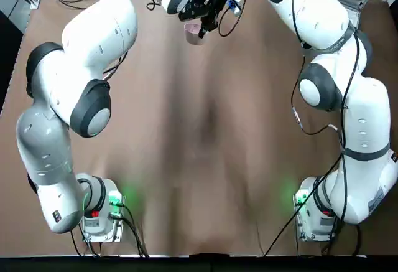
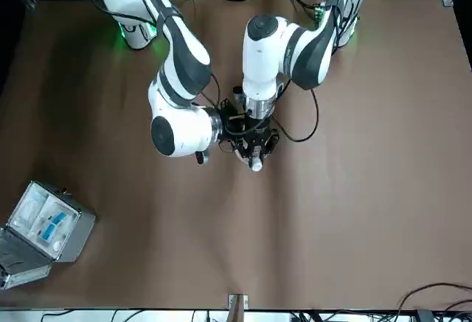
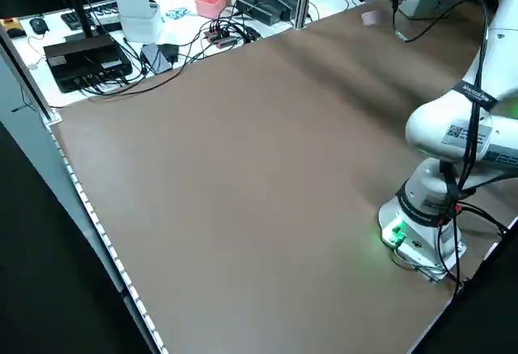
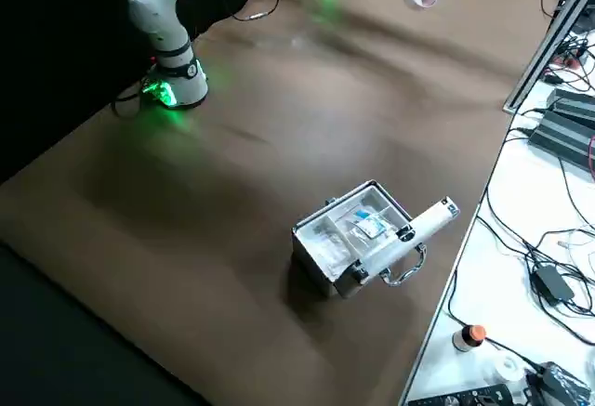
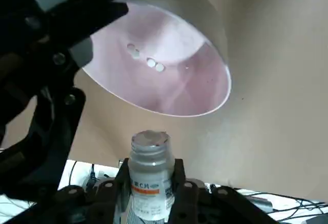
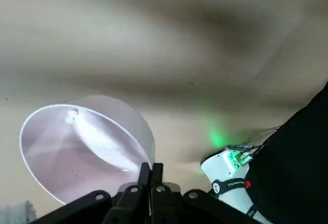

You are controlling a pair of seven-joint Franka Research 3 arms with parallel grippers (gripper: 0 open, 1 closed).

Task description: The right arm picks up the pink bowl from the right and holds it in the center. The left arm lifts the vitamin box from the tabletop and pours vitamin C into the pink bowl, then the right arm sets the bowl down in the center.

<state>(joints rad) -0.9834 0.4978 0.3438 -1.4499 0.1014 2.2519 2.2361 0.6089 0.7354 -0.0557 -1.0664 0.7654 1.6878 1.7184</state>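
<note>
We find both arms reaching in over the far middle of the table, their grippers close together. The right gripper (image 6: 151, 166) has its fingers together on the wall of the pink bowl (image 6: 84, 147), at the rim. We place the bowl in the far middle of the scene, its open side showing to both wrist cameras. Inside we see a few small, round white tablets (image 5: 155, 64), some lying against one another.

The left gripper (image 5: 151, 167) is clamped on the vitamin box (image 5: 151, 188), in fact a small pale bottle with an orange-striped label. It is uncapped, its neck just beside the bowl; we cannot tell its exact tilt.

To the far right we note the grey case (image 4: 349, 239), lid open, blue and white contents inside. Past the far edge, a white bench (image 3: 174, 26) carries cables and dark boxes. Green lights glow at both arm bases.
</note>
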